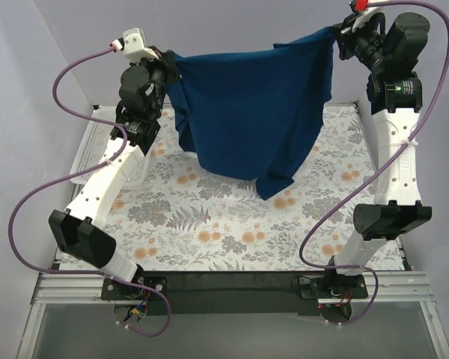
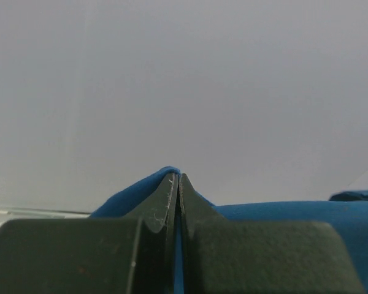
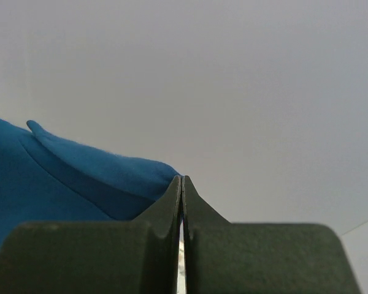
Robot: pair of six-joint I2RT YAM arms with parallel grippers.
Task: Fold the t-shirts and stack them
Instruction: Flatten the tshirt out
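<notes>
High above the table, the left gripper [image 1: 170,64] and right gripper [image 1: 337,36] each press their dark, matte, wedge-shaped fingers [image 2: 162,205] tightly together, pinching an upper edge of the t-shirt [image 1: 254,105]. This soft navy-blue cloth hangs spread between them, sagging along its top edge and draping in loose folds toward the floral-printed table cover [image 1: 209,224]; whether its lowest corner touches the cover cannot be told. Left wrist view: blue fabric bulges over the closed tips. A white plastic mesh basket [image 1: 90,146] sits at the table's left edge.
</notes>
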